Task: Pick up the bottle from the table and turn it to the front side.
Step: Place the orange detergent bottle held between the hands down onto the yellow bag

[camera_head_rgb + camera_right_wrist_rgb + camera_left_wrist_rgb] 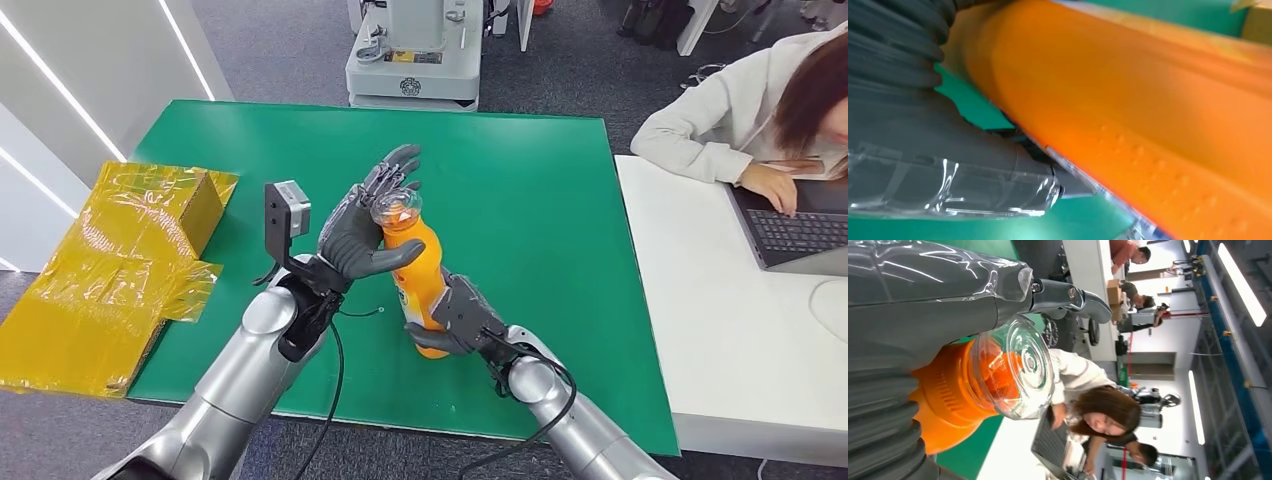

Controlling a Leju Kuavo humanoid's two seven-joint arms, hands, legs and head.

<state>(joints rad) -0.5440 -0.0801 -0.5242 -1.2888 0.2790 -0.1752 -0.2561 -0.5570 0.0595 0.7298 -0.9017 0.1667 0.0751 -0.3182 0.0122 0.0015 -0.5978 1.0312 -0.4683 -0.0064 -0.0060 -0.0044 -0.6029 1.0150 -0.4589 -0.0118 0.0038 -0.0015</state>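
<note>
An orange bottle (420,270) with a clear cap (397,208) stands upright just above the green table (540,200). My right hand (460,315) grips its lower part from the right side. My left hand (362,235) is at the neck: its thumb lies across the front of the bottle's shoulder, and its fingers (395,170) spread up behind the cap. In the left wrist view the cap (1018,367) and orange neck (948,395) sit tight against the hand. The right wrist view shows the orange body (1148,115) pressed against that hand, with a label edge underneath.
A box wrapped in yellow film (130,250) sits at the table's left edge. To the right stands a white desk (720,330), where a person (750,110) works at a laptop (800,230). A white machine base (415,60) stands beyond the far edge.
</note>
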